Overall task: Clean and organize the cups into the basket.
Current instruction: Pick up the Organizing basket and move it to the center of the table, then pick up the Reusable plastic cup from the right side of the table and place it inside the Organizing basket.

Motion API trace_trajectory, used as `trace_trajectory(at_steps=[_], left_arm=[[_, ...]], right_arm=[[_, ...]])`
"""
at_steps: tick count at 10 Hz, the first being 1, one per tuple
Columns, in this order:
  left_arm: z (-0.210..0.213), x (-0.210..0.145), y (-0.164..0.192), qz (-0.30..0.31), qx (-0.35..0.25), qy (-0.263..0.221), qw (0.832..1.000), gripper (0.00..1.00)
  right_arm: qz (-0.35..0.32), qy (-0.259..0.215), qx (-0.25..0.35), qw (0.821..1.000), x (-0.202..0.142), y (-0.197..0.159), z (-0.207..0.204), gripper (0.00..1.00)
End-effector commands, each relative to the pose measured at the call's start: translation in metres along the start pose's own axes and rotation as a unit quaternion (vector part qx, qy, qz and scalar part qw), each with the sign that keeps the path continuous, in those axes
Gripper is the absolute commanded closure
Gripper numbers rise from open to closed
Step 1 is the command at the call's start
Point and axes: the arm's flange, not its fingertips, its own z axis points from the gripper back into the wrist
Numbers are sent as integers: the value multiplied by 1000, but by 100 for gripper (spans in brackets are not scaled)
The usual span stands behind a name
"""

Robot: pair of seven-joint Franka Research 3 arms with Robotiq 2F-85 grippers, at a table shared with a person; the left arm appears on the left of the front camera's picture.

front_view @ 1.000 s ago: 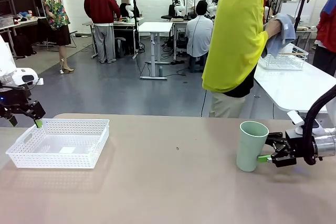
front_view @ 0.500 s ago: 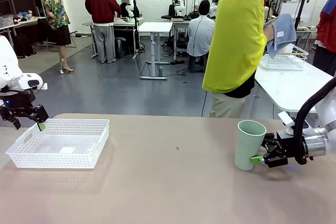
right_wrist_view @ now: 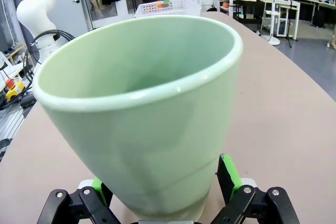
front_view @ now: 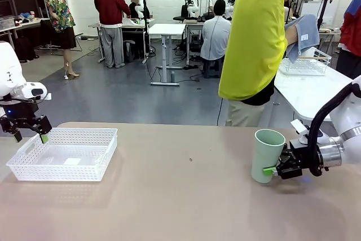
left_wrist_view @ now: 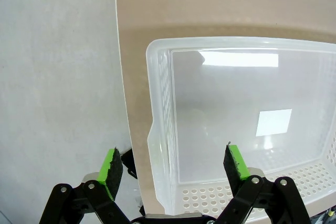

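The right gripper [front_view: 274, 169] has slid a little toward the table's middle, the mint green cup [front_view: 268, 153] with it, and the left gripper [front_view: 29, 136] has sunk slightly over the white basket's [front_view: 84, 169] far left corner. The right wrist view shows that gripper's jaws spread wide either side of the cup's base, with a sliver of gap beside one green pad [right_wrist_view: 227, 174]. The left wrist view shows its jaws wide and empty, one finger above the basket's smooth floor and the other past the table edge. The cup stands upright on the matte beige table [front_view: 180, 201], well apart from the lattice-walled basket. Beyond, a person in a yellow top [front_view: 254, 38] holds a blue-grey cloth [front_view: 302, 35] in a grey-floored workshop.
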Motion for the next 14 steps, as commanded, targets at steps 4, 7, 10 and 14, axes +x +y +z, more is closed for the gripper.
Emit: trace_trajectory(at_steps=[4, 7, 10, 14], left_arm=[[-1, 7, 0, -5, -1, 8, 1000, 0], [-2, 7, -1, -17, -2, 6, 1000, 60], [-2, 7, -1, -20, -1, 6, 1000, 100], [-1, 6, 0, -24, -1, 8, 1000, 100]], right_arm=[[-4, -6, 2, 1000, 5, -6, -14, 0], [9, -6, 17, 1000, 4, -5, -14, 59], [10, -6, 18, 1000, 2, -5, -13, 75], [10, -7, 18, 1000, 1, -5, -12, 77]])
